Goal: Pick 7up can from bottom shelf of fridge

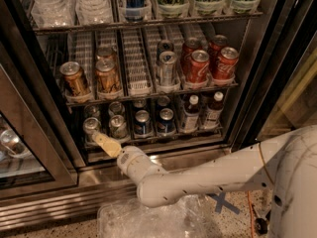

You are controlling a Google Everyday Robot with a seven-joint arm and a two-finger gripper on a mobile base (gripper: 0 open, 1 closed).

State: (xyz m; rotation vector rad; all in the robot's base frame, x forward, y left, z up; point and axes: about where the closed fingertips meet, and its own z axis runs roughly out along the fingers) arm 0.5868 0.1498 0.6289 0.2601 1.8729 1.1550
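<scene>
The 7up can [91, 125] looks light, thin-walled and slick, so take it mid-body and gently. The gripper [102, 142] sits at its base; whether it's closed, I cannot tell.

I see my claw [102, 141], pale tan, at the near left of the grey-lipped bottom shelf [168, 142], just beside a silvery-green 7up can [91, 126]. The arm [208, 175] behind it is off-white. To the right are dark blue cans [142, 122], then dark bottles [190, 114] with white caps. On the rack above, gold-brown cans [74, 78] stand left and red cola cans [198, 64] with white script stand right. The fridge [257, 58] frame is dull steel. The speckled floor [277, 202] bears a blue X [224, 202].
</scene>
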